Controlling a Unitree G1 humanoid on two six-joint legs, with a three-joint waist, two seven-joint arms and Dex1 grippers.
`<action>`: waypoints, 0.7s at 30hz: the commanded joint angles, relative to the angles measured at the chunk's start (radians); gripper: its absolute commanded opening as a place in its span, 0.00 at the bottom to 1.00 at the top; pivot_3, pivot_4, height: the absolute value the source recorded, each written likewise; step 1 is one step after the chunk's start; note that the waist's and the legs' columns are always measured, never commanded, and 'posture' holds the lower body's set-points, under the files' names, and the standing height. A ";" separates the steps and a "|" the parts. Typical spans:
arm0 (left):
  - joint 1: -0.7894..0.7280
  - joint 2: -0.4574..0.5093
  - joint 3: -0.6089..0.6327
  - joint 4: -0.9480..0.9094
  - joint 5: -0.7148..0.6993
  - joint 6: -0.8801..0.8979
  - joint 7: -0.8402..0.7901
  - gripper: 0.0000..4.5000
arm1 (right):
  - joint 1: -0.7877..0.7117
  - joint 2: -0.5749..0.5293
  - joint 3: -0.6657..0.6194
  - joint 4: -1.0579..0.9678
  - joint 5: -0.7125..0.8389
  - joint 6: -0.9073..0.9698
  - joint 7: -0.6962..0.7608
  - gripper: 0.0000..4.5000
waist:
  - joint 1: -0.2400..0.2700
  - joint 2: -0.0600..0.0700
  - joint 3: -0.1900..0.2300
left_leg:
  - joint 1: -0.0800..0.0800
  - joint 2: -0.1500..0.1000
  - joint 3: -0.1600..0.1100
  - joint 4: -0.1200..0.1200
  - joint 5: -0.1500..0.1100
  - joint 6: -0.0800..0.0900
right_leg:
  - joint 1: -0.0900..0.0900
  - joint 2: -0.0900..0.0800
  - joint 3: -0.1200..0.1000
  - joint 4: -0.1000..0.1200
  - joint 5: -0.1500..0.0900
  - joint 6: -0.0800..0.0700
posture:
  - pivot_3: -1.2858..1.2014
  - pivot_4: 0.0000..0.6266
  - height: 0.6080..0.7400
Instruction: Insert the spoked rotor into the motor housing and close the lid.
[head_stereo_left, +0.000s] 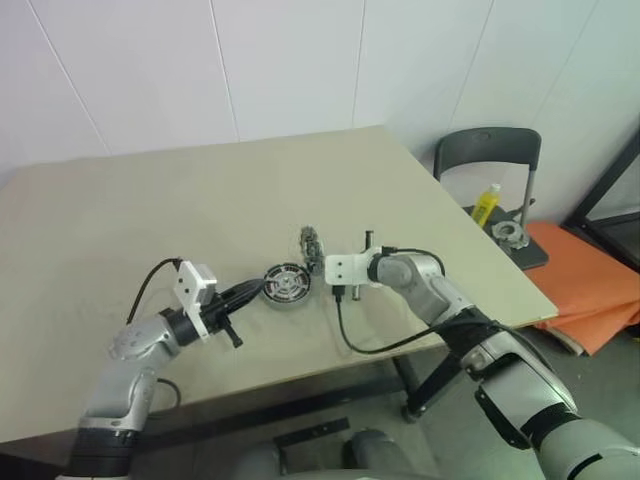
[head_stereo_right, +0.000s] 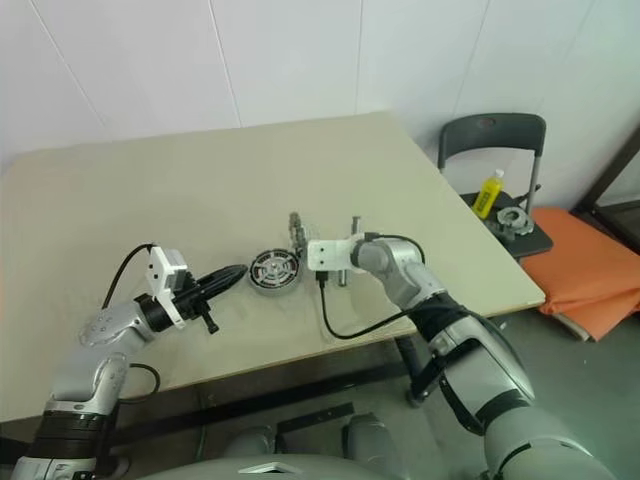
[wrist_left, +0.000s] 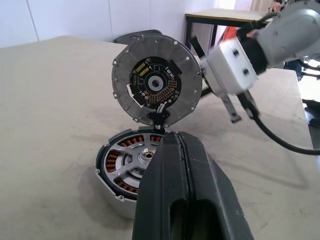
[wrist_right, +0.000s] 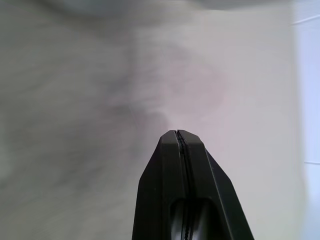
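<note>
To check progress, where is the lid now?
In the left wrist view the lid stands upright on edge just behind the motor housing, between the two grippers.

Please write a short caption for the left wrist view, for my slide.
Shut left pincer at the motor housing, spoked rotor inside, lid standing upright behind.

No readable text, label, brand, number or sign is showing anywhere; the lid's (wrist_left: 156, 82) dark centre is bearing small markings, too fine to be read
</note>
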 joint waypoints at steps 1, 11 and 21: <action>-0.018 -0.001 -0.004 -0.032 -0.008 0.002 0.000 0.01 | -0.053 0.059 -0.093 0.001 0.059 0.040 -0.098 0.00 | 0.000 0.000 0.000 | 0.000 0.000 0.000 0.000 0.000 0.000 | 0.000 0.000 0.000 0.000 0.000 0.000 | 0.52 0.00 1.00; -0.023 -0.002 -0.019 -0.012 -0.001 -0.002 -0.001 0.01 | -0.041 0.266 -0.356 -0.184 0.499 0.377 0.074 0.00 | 0.000 0.000 0.000 | 0.000 0.000 -0.001 0.000 0.000 0.000 | 0.000 0.000 0.000 0.001 0.000 0.000 | 0.52 0.00 1.00; -0.033 -0.002 -0.019 0.008 0.008 -0.008 0.003 0.01 | 0.018 0.240 -0.289 -0.350 0.640 0.653 0.238 0.00 | -0.001 0.000 0.000 | 0.000 0.000 -0.001 0.000 0.000 0.000 | 0.000 0.000 -0.001 0.001 0.000 0.000 | 0.52 0.00 1.00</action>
